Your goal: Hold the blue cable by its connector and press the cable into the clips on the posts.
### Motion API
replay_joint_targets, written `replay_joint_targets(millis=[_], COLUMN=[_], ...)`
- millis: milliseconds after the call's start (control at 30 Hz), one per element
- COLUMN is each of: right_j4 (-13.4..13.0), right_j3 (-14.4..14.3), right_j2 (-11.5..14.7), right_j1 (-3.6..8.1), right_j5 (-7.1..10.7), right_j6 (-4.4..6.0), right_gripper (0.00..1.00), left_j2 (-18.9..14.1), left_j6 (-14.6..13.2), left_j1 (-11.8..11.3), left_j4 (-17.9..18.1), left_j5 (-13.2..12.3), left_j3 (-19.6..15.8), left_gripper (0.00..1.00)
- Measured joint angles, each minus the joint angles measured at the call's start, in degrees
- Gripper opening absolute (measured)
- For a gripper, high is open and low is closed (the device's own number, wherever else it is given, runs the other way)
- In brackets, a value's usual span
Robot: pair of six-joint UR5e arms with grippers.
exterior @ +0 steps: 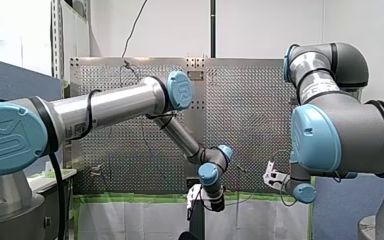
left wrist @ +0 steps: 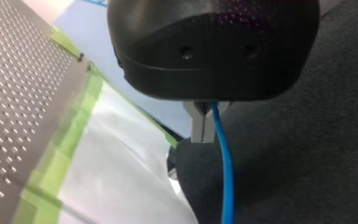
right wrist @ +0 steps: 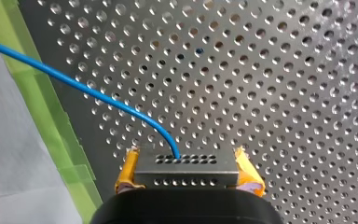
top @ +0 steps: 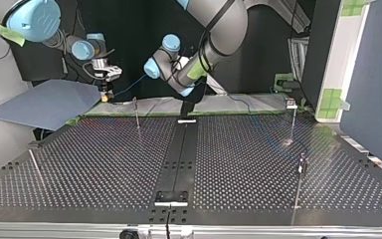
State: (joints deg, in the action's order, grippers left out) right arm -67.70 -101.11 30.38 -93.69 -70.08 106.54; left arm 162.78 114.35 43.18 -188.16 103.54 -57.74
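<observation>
Where the right wrist view looks along its own fingers, your right gripper (right wrist: 187, 165) is clamped on the connector (right wrist: 186, 179), a grey block drilled with rows of small holes. Yellow pads (right wrist: 127, 170) press on both its sides, and there is no readable writing on it. The blue cable (right wrist: 74, 79) leaves the connector's top face and curves off over the perforated table (right wrist: 284, 70) toward the green tape (right wrist: 42, 116) along its edge. In the left wrist view, your left gripper (left wrist: 204, 126) has its metal fingers (left wrist: 196, 126) closed on the blue cable, which runs out between them over a dark surface. In the top view both grippers hang at the table's far edge, the right one at the view's left and the left one near the middle. The cable is a thin line in the air between them. Thin posts (top: 137, 113) stand on the table, one near the right gripper and two at the view's right, and the cable hangs behind the first. As for writing, the front view shows blue caps (exterior: 7, 137) on the arm joints with a raised logo, its letters not clearly readable. A white label (exterior: 320, 92) on your right arm is printed too small to read.
</observation>
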Motion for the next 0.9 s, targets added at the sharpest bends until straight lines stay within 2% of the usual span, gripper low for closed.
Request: replay_joint_targets(millis=[200, 600, 900], right_j4=[-0.05, 0.21, 0.92], right_j3=[0.20, 1.14, 2.00], right_j2=[0.00, -0.01, -0.01], right_j1=[0.87, 2.08, 2.89], right_j5=[0.17, 0.26, 0.09], right_j6=[0.16, 0.18, 0.30], right_gripper=[0.00, 0.00, 0.00], left_j2=[-2.74, -8.49, -9.62], left_j6=[-0.02, -2.08, -2.68], left_j1=[0.86, 2.61, 3.33], left_j4=[2.74, 8.55, 12.99], left_j5=[2.17, 5.23, 6.46], left_j3=[-2.19, -2.64, -2.66], left_gripper=[0.00, 0.00, 0.00])
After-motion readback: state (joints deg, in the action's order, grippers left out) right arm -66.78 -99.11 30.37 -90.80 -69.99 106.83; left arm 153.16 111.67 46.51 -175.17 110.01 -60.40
